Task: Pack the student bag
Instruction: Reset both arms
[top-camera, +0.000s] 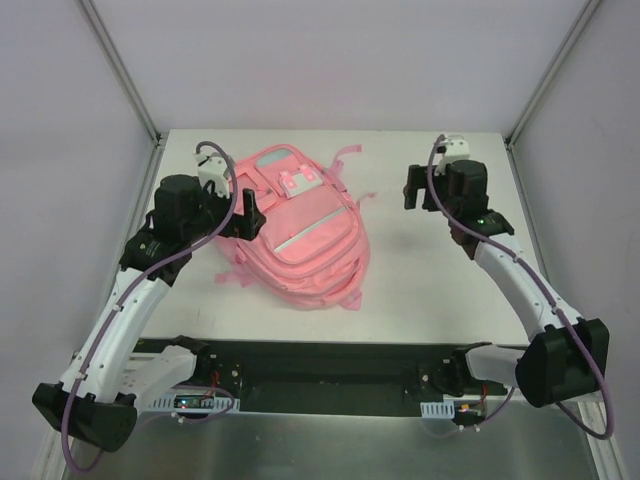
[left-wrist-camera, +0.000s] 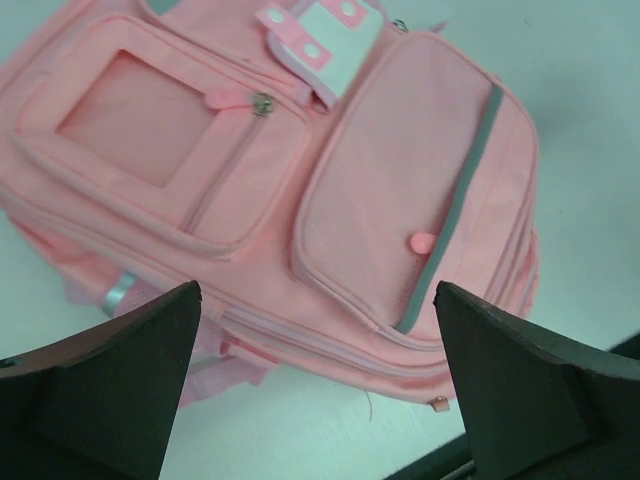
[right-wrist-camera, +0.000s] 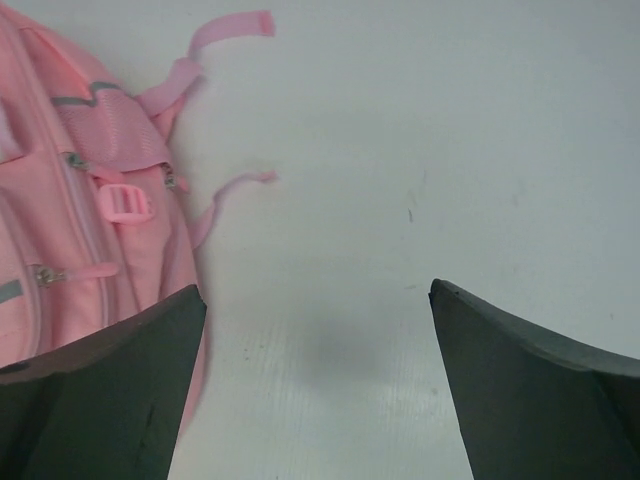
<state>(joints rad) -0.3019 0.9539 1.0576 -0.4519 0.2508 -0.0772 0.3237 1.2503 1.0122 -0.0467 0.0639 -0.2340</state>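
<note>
Top view looks down; close wrist views seemingly share student bag (top-camera: 305, 235).

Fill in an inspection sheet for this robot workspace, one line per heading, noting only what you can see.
Surface: white table, bare apart from the bag.
Job's things: pink student bag lies front-up, left of centre; the front pockets look zipped and loose straps trail on the table.
Clutter: nothing seen.
Grippers: the left end effector is open and empty above the bag. The right end effector is open and empty over bare table beside the bag.
Cables: a purple cable runs along each arm, and none lies on the bag.
Surroundings: plain white walls and metal frame posts at the corners.
</note>
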